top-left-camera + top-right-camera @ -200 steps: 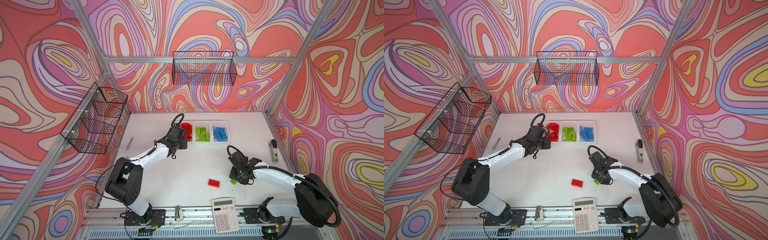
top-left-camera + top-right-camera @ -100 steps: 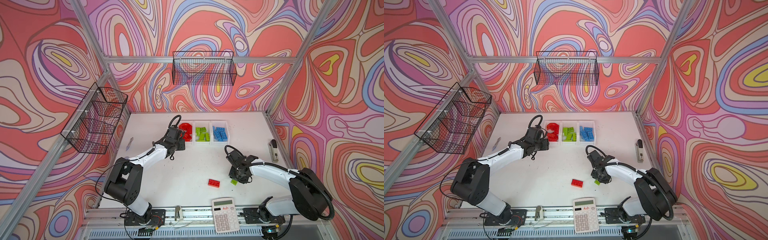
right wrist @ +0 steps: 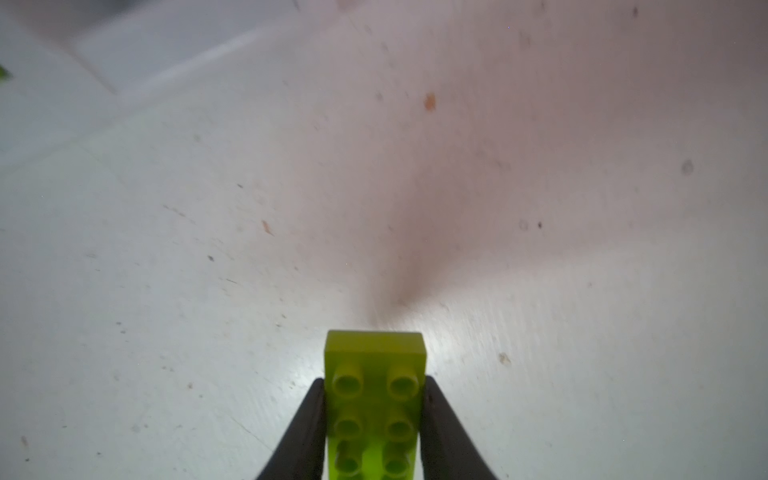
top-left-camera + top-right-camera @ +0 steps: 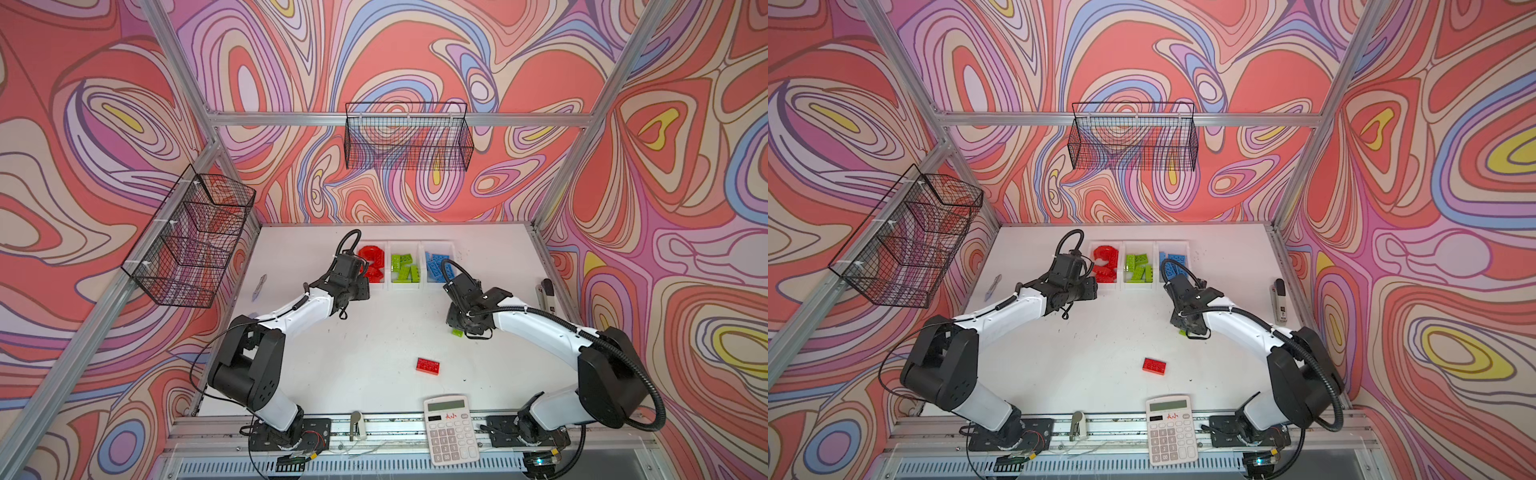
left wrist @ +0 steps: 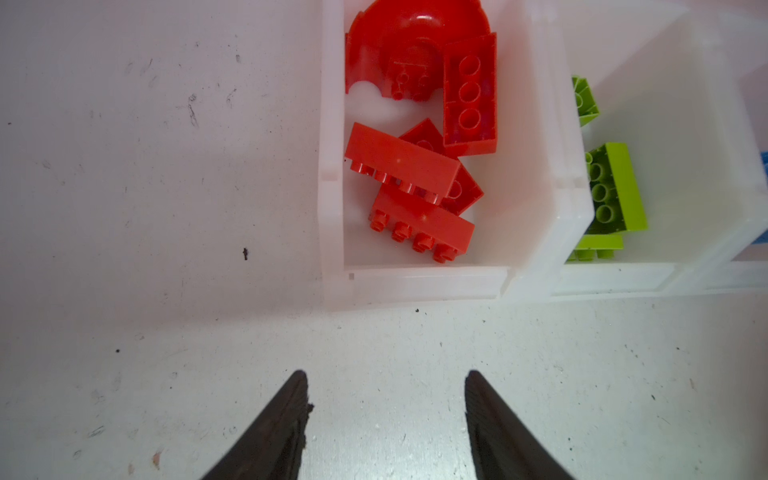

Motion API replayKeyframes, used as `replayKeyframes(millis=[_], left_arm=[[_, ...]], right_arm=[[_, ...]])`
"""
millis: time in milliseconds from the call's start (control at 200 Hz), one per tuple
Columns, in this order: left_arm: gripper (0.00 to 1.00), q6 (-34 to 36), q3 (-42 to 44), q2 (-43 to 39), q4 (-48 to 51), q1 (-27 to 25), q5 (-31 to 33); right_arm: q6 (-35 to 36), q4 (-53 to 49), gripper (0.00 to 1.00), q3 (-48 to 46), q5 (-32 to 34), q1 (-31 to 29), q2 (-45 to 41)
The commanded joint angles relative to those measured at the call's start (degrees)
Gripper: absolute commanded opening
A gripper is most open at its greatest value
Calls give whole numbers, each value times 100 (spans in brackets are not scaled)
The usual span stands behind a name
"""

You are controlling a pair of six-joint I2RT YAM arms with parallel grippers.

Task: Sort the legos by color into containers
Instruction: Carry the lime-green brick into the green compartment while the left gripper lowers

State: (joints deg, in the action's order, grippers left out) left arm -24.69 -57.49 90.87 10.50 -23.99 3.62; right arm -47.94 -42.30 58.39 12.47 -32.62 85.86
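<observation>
Both right fingers [image 3: 305, 428] flank and touch the green lego [image 3: 374, 399].

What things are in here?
table: one, white, underneath
bins: three, white, back row
red bricks: several plus arch, red, left bin
green bricks: several, green, middle bin
blue bricks: several, blue, right bin
loose brick: one, red, table front
held brick: one, green, right pincer
calculator: one, white, front edge
wire baskets: two, black, walls
small tools: two, grey and dark, table sides
left pincer: one, black, open, by left bin
right pincer: one, black, shut on held brick
</observation>
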Motion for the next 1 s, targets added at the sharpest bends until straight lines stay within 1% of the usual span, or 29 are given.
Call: replayKeyframes(millis=[0,140,230,290,396,481,546,641,661,736,826,876,997], left_arm=[[62,-41,125,-311,34,32,-221],[62,53,431,-645,59,21,-362],[62,119,638,-1002,198,18,-351],[62,168,795,-1283,249,5,-353],[62,277,1064,-1726,310,-40,-345],[62,404,1178,-1997,411,-122,-269],[61,533,1220,-2168,703,-247,-161],[61,816,1258,-2346,826,-525,43],[61,899,1266,-2370,835,-573,66],[62,1201,1243,-2416,802,-823,87],[63,1660,1174,-2348,710,-1123,5],[64,1882,1094,-2235,703,-1248,-120],[65,2369,735,-1799,817,-1418,-697]], right_arm=[[879,330,33,713,617,-28,375],[1516,936,33,1652,562,-25,1065],[1842,1280,33,2215,379,-27,1471],[2036,1458,33,2616,215,-24,1928],[2257,1584,33,3390,-63,-25,2574],[2356,1605,33,3896,-102,-25,3002],[2413,1541,33,4143,-100,-14,3246],[2389,1661,37,4164,-154,37,3329],[2374,1676,39,4162,-182,54,3329],[2327,1700,53,4106,-300,142,3287],[2305,1886,63,3797,-394,239,3035],[2307,2049,65,3510,-361,296,2780],[2347,2327,67,2803,-169,517,2034]])
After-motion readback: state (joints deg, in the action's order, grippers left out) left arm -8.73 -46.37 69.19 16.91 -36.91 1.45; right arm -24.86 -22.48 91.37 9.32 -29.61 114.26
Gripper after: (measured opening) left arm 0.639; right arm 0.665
